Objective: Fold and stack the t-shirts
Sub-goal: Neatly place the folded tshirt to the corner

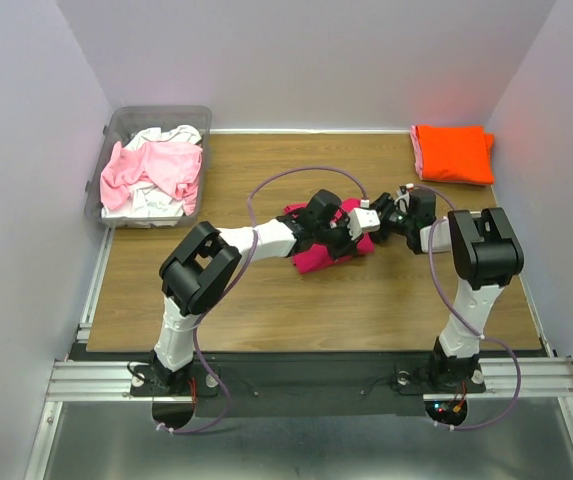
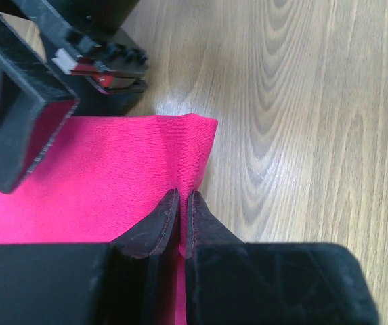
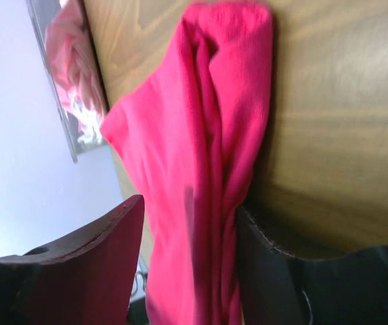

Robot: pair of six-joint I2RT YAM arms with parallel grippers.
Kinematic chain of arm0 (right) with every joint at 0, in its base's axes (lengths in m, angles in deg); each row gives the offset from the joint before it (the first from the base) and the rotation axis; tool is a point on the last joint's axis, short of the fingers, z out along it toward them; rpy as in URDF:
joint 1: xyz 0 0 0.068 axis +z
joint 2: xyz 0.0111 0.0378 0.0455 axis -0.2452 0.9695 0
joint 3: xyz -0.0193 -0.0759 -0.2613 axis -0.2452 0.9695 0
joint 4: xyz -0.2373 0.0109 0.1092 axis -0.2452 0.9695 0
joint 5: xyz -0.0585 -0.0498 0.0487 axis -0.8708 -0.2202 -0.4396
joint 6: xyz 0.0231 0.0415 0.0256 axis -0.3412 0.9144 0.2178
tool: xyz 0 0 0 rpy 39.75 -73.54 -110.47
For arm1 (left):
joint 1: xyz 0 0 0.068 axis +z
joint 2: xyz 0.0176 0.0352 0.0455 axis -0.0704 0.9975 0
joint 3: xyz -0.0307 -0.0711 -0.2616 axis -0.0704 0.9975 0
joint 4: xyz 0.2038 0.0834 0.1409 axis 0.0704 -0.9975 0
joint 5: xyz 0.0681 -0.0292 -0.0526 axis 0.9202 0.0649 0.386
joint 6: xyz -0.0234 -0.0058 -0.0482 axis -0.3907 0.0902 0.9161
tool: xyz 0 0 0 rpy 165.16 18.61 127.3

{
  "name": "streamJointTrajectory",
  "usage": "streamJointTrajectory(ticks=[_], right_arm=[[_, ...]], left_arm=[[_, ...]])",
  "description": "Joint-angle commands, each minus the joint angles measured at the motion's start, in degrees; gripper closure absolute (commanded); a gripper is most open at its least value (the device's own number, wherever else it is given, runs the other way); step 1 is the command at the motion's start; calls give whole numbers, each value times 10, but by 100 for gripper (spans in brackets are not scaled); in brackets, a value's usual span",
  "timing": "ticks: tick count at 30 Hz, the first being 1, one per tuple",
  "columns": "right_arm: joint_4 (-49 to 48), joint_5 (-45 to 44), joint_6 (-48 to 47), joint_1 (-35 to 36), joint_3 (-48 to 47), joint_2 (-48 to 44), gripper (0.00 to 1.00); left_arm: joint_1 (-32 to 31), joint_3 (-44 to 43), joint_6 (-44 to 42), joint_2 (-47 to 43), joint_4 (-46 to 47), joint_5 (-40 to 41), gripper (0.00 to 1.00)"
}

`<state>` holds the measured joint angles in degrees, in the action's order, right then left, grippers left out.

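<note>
A deep magenta-pink t-shirt [image 1: 318,256], folded into a small bundle, lies at the middle of the table. My left gripper [image 1: 358,232] is at its right end. In the left wrist view it [image 2: 182,198] is shut on the shirt's edge [image 2: 112,183] near a corner. My right gripper [image 1: 384,222] meets it from the right. In the right wrist view it [image 3: 188,206] is open, with the shirt's bunched folds [image 3: 207,135] between the jaws. A folded bright orange t-shirt [image 1: 453,153] lies at the back right corner. Pale pink [image 1: 156,165] and white [image 1: 151,200] shirts lie crumpled in the bin.
A clear plastic bin [image 1: 116,125] stands at the back left corner of the wooden table [image 1: 266,310]. Grey walls close in the sides and back. Both arms' cables arc over the table near the magenta shirt.
</note>
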<state>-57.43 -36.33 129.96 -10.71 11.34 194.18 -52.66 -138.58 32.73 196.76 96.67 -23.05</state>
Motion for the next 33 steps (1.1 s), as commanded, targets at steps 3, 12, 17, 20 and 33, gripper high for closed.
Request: streamJointTrajectory(ticks=[3,12,17,20,33], right_arm=[[-38,-90,9,16,-23,42,47],[-38,-112,-42,31,-41,48,92],[66,-119,-158,32,-117,29,99],[155,-141,-271,32,-180,12,99],[295,-256,-609,16,-419,49,99]], left_arm=[[6,-35,16,-32,37,-20,100],[26,-57,32,-18,45,-42,100],[29,-43,27,-45,6,-55,67],[45,-4,26,-86,-16,-55,57],[114,86,17,-201,-145,-19,51]])
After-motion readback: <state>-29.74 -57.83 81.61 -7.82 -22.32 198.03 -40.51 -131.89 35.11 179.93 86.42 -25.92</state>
